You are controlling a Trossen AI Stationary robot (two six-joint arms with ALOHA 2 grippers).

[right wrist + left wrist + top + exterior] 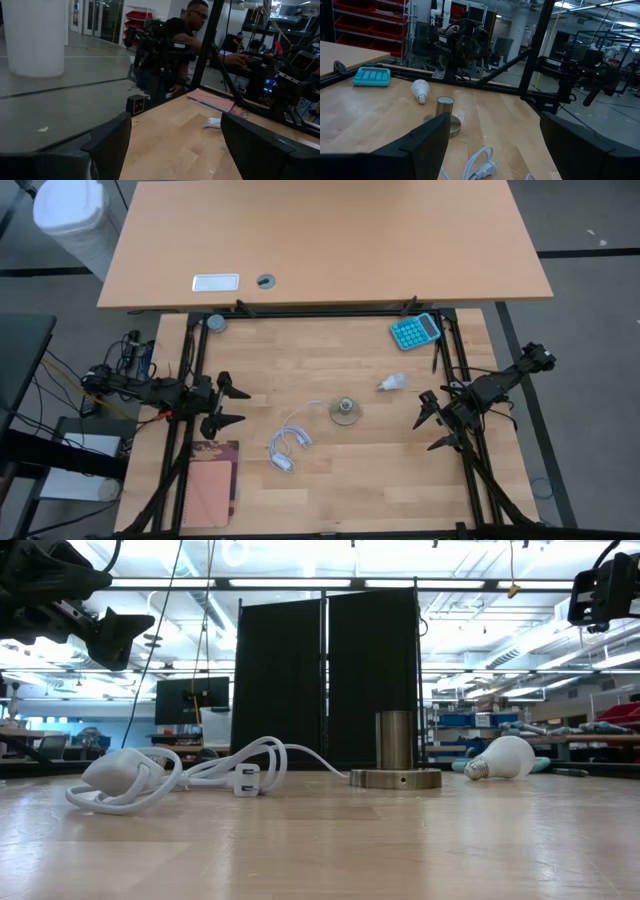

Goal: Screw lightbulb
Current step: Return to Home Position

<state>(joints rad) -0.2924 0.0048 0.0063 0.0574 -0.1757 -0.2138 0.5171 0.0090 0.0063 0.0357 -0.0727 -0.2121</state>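
From above, we see the lightbulb [393, 383] lying on its side near the socket [346, 411], toward the calculator [414, 331], and the left gripper [246, 406] and right gripper [424, 430] well apart from the socket on either side, claws spread wide. At table level both grippers are partly cut off, high above the socket. The left wrist view shows lightbulb and socket apart; the right wrist view catches neither.

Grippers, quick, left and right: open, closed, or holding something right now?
Dark two-finger left gripper: open, holding nothing.
Dark two-finger right gripper: open, holding nothing.
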